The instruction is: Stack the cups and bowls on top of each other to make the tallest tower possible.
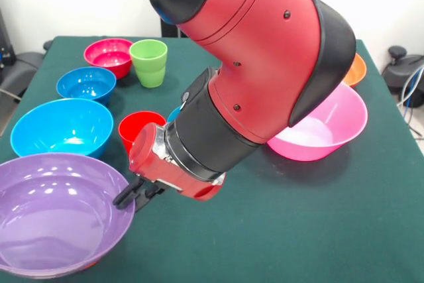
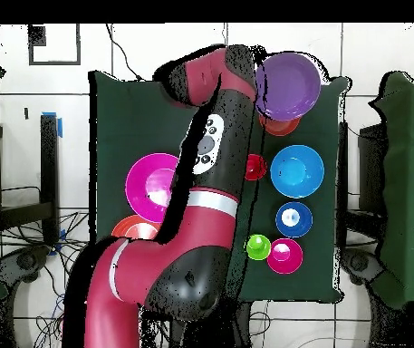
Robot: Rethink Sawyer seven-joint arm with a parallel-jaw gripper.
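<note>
My gripper is low at the right rim of the purple bowl, holding it. The purple bowl is held above an orange bowl that peeks out beneath it, also in the overhead view. The red cup stands just behind the gripper. The green cup stands farther back beside the small magenta bowl. The hot-pink bowl stands alone on the right with nothing nested in it, so no tower shows there.
A large light blue bowl and a smaller blue bowl stand along the left. A second orange bowl sits behind the arm at the right. A sliver of another blue bowl shows behind the wrist.
</note>
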